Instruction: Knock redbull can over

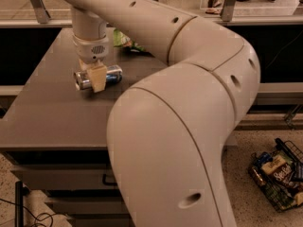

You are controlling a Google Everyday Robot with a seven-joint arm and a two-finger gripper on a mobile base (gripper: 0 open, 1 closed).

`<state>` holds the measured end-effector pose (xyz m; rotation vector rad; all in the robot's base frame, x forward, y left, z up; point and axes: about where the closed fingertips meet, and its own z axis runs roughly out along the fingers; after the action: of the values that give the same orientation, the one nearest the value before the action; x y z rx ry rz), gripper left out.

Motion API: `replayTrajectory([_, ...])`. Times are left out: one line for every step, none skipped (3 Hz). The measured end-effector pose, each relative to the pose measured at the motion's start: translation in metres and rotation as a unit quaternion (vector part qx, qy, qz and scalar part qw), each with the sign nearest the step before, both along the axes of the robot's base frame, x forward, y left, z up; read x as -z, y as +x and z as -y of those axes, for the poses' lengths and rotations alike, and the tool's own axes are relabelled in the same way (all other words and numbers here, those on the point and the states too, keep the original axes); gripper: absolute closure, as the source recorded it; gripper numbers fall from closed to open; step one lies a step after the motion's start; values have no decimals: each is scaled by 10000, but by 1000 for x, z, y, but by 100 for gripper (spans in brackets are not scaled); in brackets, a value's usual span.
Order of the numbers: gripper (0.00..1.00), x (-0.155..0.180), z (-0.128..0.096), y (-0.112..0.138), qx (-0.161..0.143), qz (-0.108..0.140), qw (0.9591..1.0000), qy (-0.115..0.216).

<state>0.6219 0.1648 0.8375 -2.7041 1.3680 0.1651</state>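
The redbull can lies on its side on the grey table, silver with blue panels, its round top facing left. My gripper hangs straight down over the can's middle, its cream fingers in front of the can and hiding part of it. The big cream arm fills the middle and right of the view.
A green snack bag lies behind the arm at the table's back. The table's front edge has drawers below. A wire basket of packets sits on the floor at the right. A railing runs behind the table.
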Motion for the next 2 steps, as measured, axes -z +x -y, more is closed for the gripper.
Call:
replayTrajectory([82,2,-2,2,3,27,10000,35])
replayTrajectory([59,4,-5,4,6,49,10000,62])
